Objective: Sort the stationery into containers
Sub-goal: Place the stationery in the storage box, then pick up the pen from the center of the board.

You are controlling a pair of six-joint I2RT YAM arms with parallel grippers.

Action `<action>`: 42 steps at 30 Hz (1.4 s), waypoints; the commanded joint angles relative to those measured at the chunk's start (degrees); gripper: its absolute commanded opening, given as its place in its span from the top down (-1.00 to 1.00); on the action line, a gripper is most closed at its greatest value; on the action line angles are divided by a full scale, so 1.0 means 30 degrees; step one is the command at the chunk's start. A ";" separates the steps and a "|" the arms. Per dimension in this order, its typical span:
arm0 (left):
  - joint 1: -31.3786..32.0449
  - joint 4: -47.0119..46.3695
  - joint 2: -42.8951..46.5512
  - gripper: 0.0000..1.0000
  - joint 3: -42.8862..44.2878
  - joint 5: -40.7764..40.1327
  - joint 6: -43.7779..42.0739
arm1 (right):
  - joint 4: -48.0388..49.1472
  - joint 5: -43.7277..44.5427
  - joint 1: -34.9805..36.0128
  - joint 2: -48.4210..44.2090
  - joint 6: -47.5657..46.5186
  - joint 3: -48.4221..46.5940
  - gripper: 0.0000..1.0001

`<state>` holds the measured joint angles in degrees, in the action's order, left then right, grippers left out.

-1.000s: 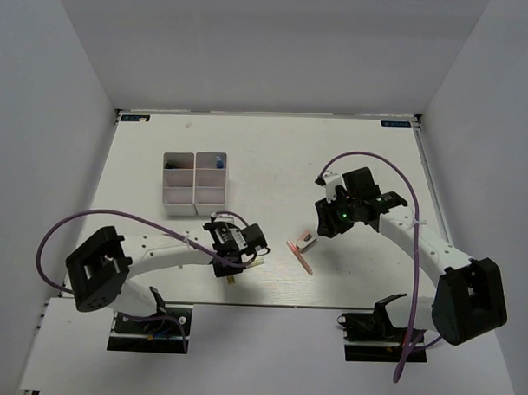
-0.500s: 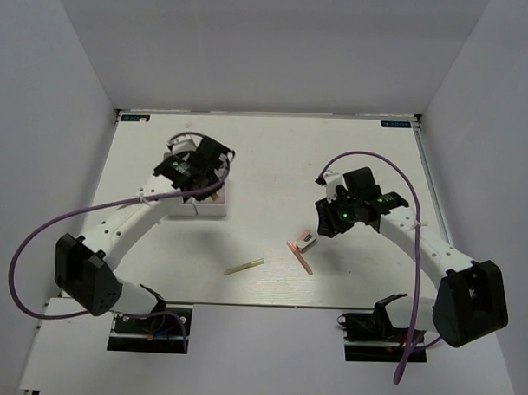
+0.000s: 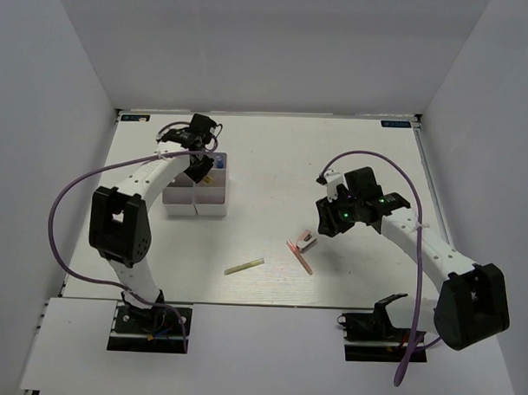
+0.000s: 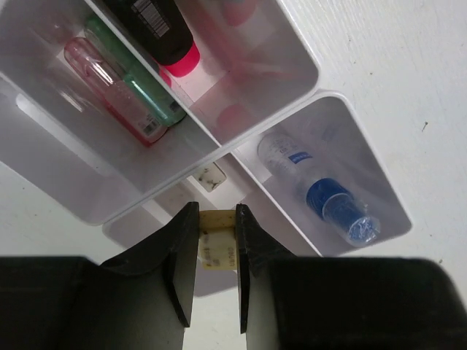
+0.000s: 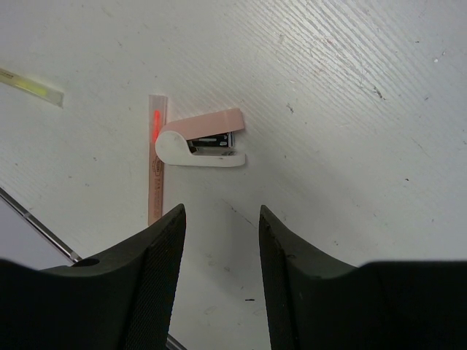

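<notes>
Three pieces to go on the table, at a guess: pink-and-white stapler [image 5: 198, 149], pink stick [image 5: 155, 171] touching its hinge end, yellowish stick [image 3: 246, 265] lying apart nearer the arm bases.

Left gripper [image 4: 216, 211]: narrowly parted, pinching a small yellowish piece [image 4: 217, 248] between its fingers. Poised above the organizer box [image 3: 179, 197], close to where the dividers meet. Clear blue-capped tube [image 4: 321, 191] lying in the cell to one side; pink and green tubes sharing another cell.

Step in hand, judged: dropping that piece into a cell. Which cell lies directly below, hard to tell. Next move: centre over one cell, clear of the divider edge, then release.

Right gripper [image 5: 221, 213]: fingers apart, holding nothing, hovering over bare table just beside the stapler. Likely next pick there. Would call for shifting over the stapler body, then closing without catching the pink stick.
</notes>
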<state>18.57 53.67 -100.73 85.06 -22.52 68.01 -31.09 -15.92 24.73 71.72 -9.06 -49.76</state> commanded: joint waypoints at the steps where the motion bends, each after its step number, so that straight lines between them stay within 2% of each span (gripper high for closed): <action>1: -0.0037 -0.0166 0.0091 0.99 0.1003 0.0359 0.0621 | 0.0403 0.0093 -0.0128 -0.0383 -0.0056 -0.0113 0.03; 6: -0.0037 -0.0165 -0.0525 0.99 0.1209 0.0622 0.1002 | 0.0432 0.0122 -0.0128 -0.0441 -0.0115 -0.0142 0.03; 8: -0.0037 -0.0224 -0.0701 0.83 0.1150 0.0710 0.1061 | 0.0374 0.0151 -0.0070 -0.0441 -0.0115 -0.0114 0.03; 9: -0.0037 -0.0166 -0.0788 0.58 0.1063 0.0827 0.1119 | 0.0345 0.0122 -0.0099 -0.0441 -0.0115 -0.0113 0.03; 12: -0.0037 -0.0311 -0.0819 0.17 0.0829 0.1004 0.1119 | 0.0374 0.0122 -0.0099 -0.0441 -0.0115 -0.0114 0.03; 15: -0.0008 -0.0691 -0.0673 0.03 0.0740 0.1296 0.0654 | 0.0373 0.0064 -0.0128 -0.0441 -0.0144 -0.0142 0.03; 18: 0.0197 -0.0926 -0.0322 0.00 0.1148 0.1209 -0.0136 | 0.0315 0.0034 -0.0128 -0.0412 -0.0115 -0.0085 0.03; 21: 0.0548 -0.0577 0.0031 0.00 0.2171 0.1062 -0.0695 | 0.0344 -0.0024 -0.0070 -0.0353 -0.0115 -0.0084 0.03; 22: 0.0694 -0.0517 0.0408 0.14 0.2262 0.1034 -0.1219 | 0.0315 -0.0024 -0.0128 -0.0324 -0.0202 -0.0142 0.03; 23: 0.0812 -0.0575 0.0673 0.43 0.2321 0.0772 -0.1514 | 0.0344 -0.0024 -0.0128 -0.0237 -0.0174 -0.0085 0.03; 24: 0.1103 -0.0894 0.0937 0.74 0.2119 0.0799 -0.1894 | 0.0257 -0.0024 -0.0128 -0.0410 -0.0173 -0.0084 0.19; 25: 0.1541 -0.1391 0.1722 0.98 0.2001 0.0915 -0.4044 | 0.0140 -0.0111 -0.0128 -0.0441 -0.0347 -0.0084 0.40; 26: 0.2038 -0.1744 0.2049 0.98 0.1854 0.2163 -0.5081 | 0.0197 -0.0141 -0.0128 -0.0499 -0.0407 -0.0055 0.71; 27: 0.2275 -0.4213 0.2458 0.98 0.0838 0.3336 -0.8049 | 0.0227 -0.0142 -0.0099 -0.0616 -0.0611 0.0003 1.00; 28: 0.2800 -0.5310 0.3362 0.98 -0.1000 0.4624 -1.1009 | 0.0140 -0.0403 -0.0128 -0.0617 -0.1077 0.0033 1.00; 29: 0.3095 -0.6308 0.4154 0.81 -0.2874 0.8059 -1.3184 | 0.0081 -0.0608 -0.0099 -0.0646 -0.1778 0.0062 1.00; 30: 0.3185 -0.6724 0.4365 0.64 -0.3386 1.1632 -1.4076 | -0.0209 -0.1045 -0.0099 -0.0646 -0.2046 0.0033 0.99; 31: 0.3882 -0.6061 0.4019 0.34 -0.3623 1.4249 -1.5709 | -0.0328 -0.1543 -0.0070 -0.0530 -0.2571 -0.0141 -0.13; 32: 0.4121 -0.3357 0.3725 0.26 -0.3335 1.6566 -1.7872 | -0.1055 -0.2041 -0.0012 -0.0268 -0.2837 -0.0288 -0.71; 33: 0.4500 -0.2402 0.3258 0.15 -0.3333 1.6764 -1.8706 | -0.1207 -0.2046 0.0018 0.0025 -0.2897 -0.0405 -0.71; 34: 0.5780 -0.1667 0.2993 -0.04 -0.3449 1.6650 -2.0570 | -0.1295 -0.2133 -0.0011 0.0057 -0.2782 -0.0551 -0.71; 35: 0.6228 -0.0847 0.2729 -0.07 -0.3624 1.5865 -2.0937 | -0.1209 -0.1902 -0.0069 0.0173 -0.2723 -0.0553 -0.60; 36: 0.6668 -0.0694 0.2755 -0.10 -0.3916 1.4378 -2.1144 | -0.1092 -0.1783 -0.0012 0.0290 -0.2606 -0.0495 -0.41; 37: 0.7484 -0.0983 0.2814 -0.13 -0.4818 1.3754 -2.1581 | -0.1033 -0.1550 -0.0011 0.0378 -0.2402 -0.0523 -0.10; 38: 0.8072 -0.1276 0.3133 -0.17 -0.5117 1.2240 -2.1585 | -0.1004 -0.1519 -0.0040 0.0437 -0.2371 -0.0553 -0.03; 42: 0.9102 -0.2802 0.3254 -0.19 -0.6582 1.1580 -2.1934 | -0.0974 -0.1314 -0.0099 0.0614 -0.2078 -0.0466 -0.03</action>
<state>44.97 46.87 -92.97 66.48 14.76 8.05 -33.50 -19.64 24.75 73.28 -15.46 -49.80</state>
